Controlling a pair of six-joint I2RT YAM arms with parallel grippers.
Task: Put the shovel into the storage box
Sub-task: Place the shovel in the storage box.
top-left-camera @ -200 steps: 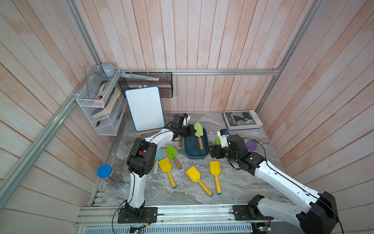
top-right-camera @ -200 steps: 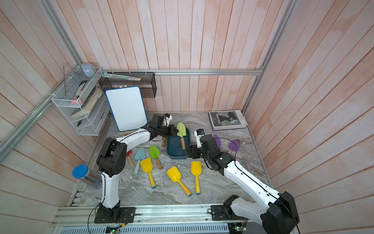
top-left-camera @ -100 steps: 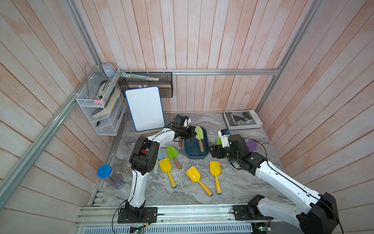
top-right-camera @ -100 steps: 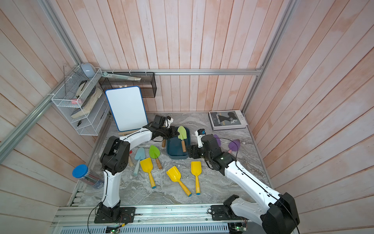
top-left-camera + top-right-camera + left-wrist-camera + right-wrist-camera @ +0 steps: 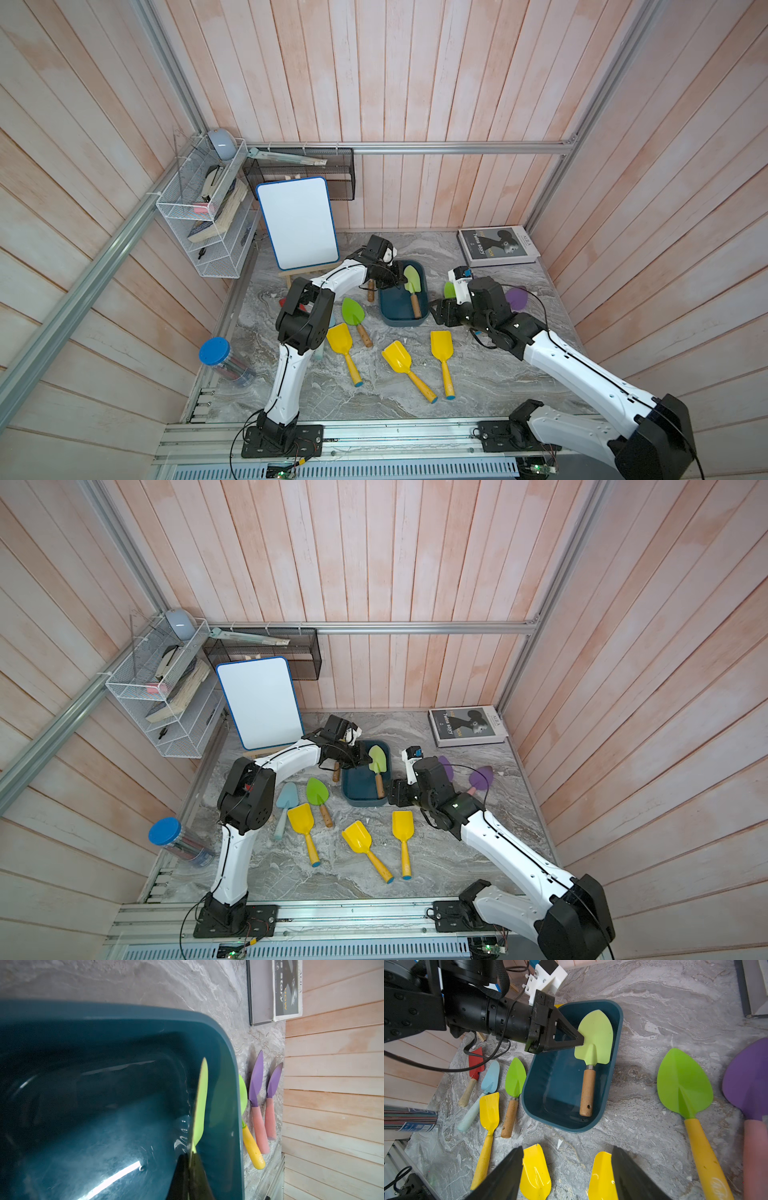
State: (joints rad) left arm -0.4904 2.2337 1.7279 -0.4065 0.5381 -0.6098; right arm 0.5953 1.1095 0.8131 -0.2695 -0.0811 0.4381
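Along the counter's near edge, glossy yellow scoops lay apart, with bare marbled grey stone between them. The right gripper hung above them, its jaws spread and nothing between; the right wrist view cut off all but its two dark fingers. In both top views that arm hid most of a bright green trowel with a yellow handle, just beside the storage box's right wall. The left elbow covered a pale blue trowel in a top view.

Mid-counter, the storage box, smooth teal plastic with rounded corners, held the shovel. Its matte pale-green blade pointed to the far end, its wooden handle along the right wall. Whether the handle touched the floor was unclear. The left gripper pinched the blade's edge. The box's left half lay bare.

A book filled the far right corner, and a whiteboard stood far left.
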